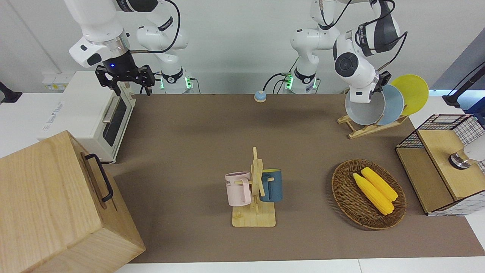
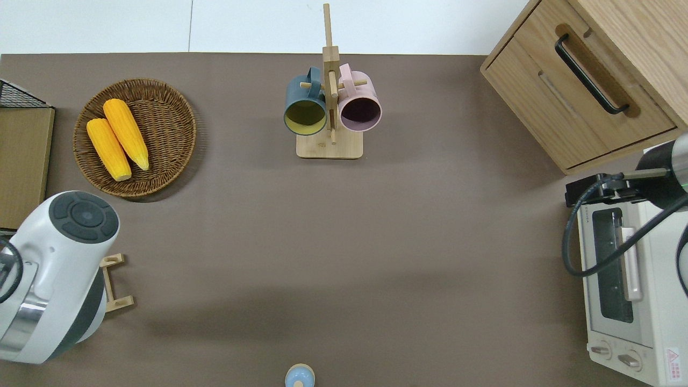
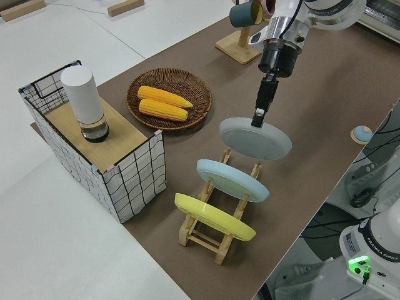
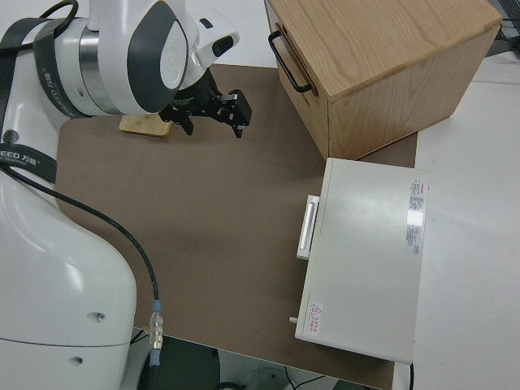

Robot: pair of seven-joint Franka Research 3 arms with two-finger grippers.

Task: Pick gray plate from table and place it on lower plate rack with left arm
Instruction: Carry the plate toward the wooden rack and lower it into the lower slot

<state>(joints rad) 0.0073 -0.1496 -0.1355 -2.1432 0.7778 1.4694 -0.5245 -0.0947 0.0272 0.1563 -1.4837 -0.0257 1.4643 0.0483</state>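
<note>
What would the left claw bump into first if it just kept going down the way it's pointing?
The left gripper points down with its tip at the rim of the gray plate, which stands in the wooden rack. Pushing on, it would likely press the plate deeper into the rack; depth is hard to judge.

My black fingers (image 3: 257,119) meet the pale gray plate (image 3: 255,139) (light-blue plate (image 3: 232,180) and yellow plate (image 3: 214,217) alongside) on a brown surface (image 1: 212,140).

Gray plate (image 3: 255,139) on lower plate rack (image 3: 215,234), beside basket (image 3: 169,98).
</note>
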